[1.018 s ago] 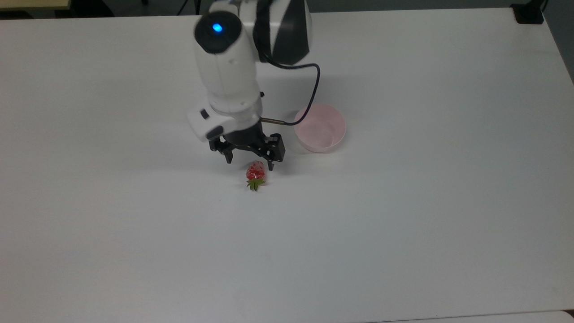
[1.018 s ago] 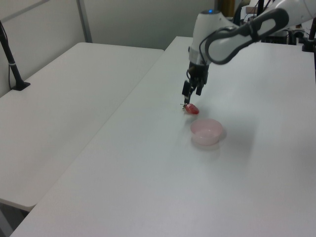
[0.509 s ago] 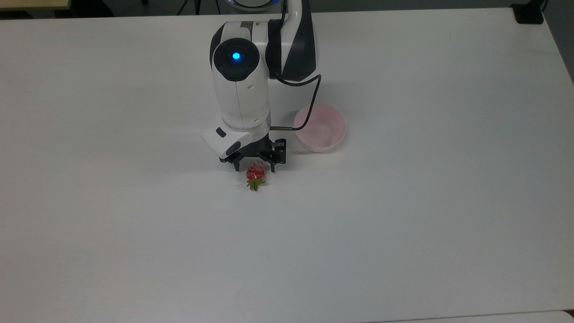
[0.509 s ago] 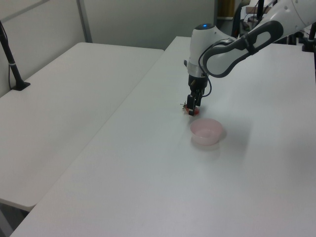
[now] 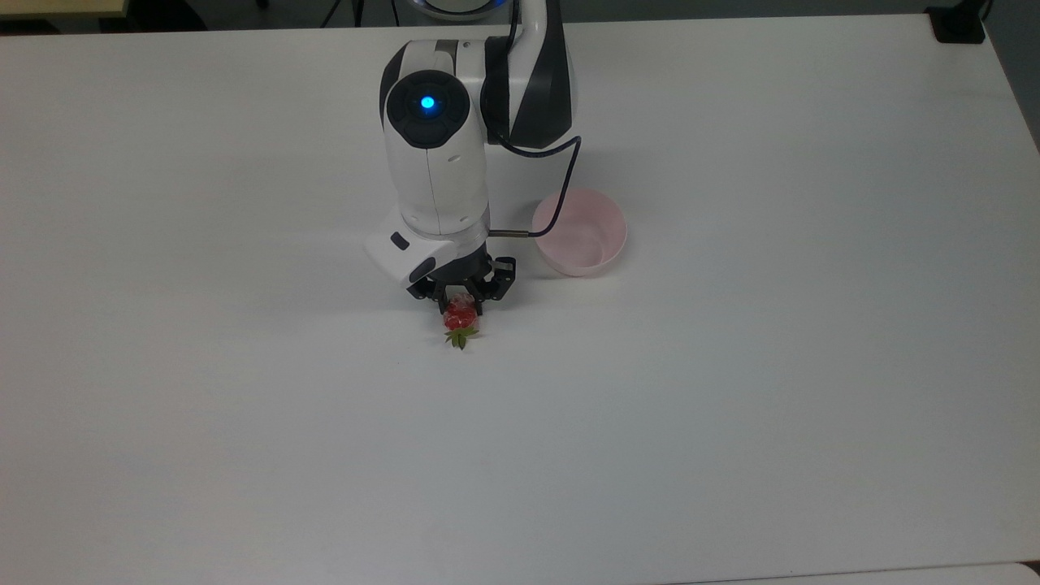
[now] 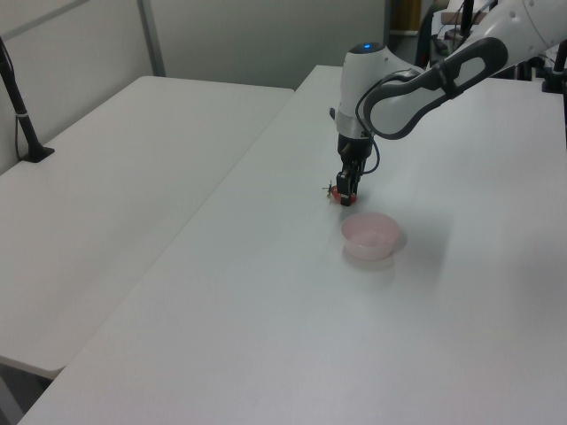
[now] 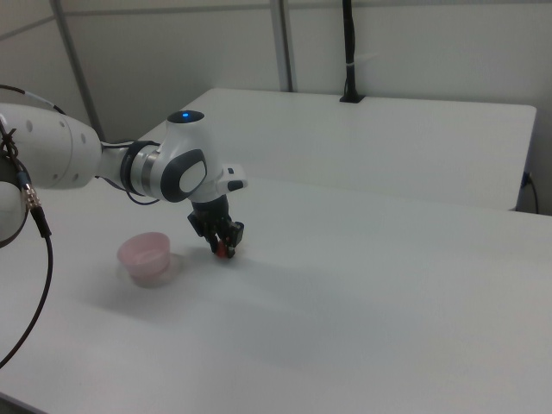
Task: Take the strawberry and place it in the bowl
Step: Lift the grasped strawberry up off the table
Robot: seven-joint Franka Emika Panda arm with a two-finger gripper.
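- Since the frame half a second back, the fingers have drawn in from a wide straddle to a narrow stance on either side of the strawberry (image 5: 461,318); the arm and the bowl (image 5: 580,232) stand as they did.
- Gripper (image 5: 461,303): down at table level, pointing straight down, fingers closed in against the fruit's red body. Contact looks made in the top view; firmness of the hold cannot be judged.
- Strawberry: on the table (image 5: 731,422), not lifted, green leaves pointing away from the bowl and clear of the fingers. In the left view, the gripper (image 6: 346,195) covers most of it.
- Bowl: upright and empty, near the strawberry but not touching it, on the top view's right and slightly farther back. In the right view, the bowl (image 7: 145,257) lies on the right view's left of the gripper (image 7: 225,247).
- Step in hand, as judged: the grasp, at or near completion.
- Next move, as judged: a straight lift high enough to clear the bowl's rim, a short carry across to above the bowl's middle, then release.
- Risk noted: the fruit looks glossy, so it may slip or twist during the lift.
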